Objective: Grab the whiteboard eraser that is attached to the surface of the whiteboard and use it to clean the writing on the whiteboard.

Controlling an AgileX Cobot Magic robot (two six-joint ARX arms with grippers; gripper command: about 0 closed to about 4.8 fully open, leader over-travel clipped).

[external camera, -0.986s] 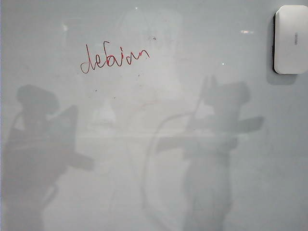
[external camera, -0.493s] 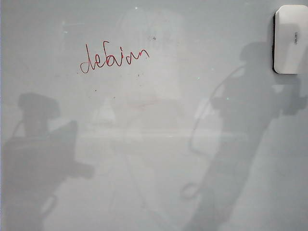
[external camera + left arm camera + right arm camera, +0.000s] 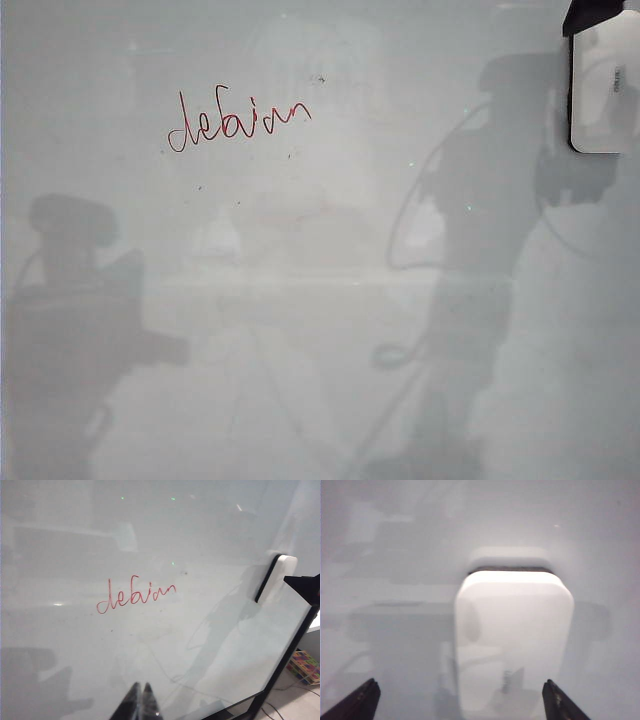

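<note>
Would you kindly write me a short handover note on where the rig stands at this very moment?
Right gripper: open, jaws spread wide on either side of the whiteboard eraser, not gripping it.
Left gripper: shut, holding nothing, away from the board's surface, lower left.
Whiteboard eraser: stuck to the whiteboard at its upper right corner.
Writing: red "debian", upper left, fully intact.
Done: right gripper lined up on the eraser.
Left: close on the eraser, pull it off, wipe away the writing.

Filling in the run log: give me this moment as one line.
stage: approach | right gripper: open, astride whiteboard eraser, no grip | left gripper: shut, idle | writing: unerased
</note>
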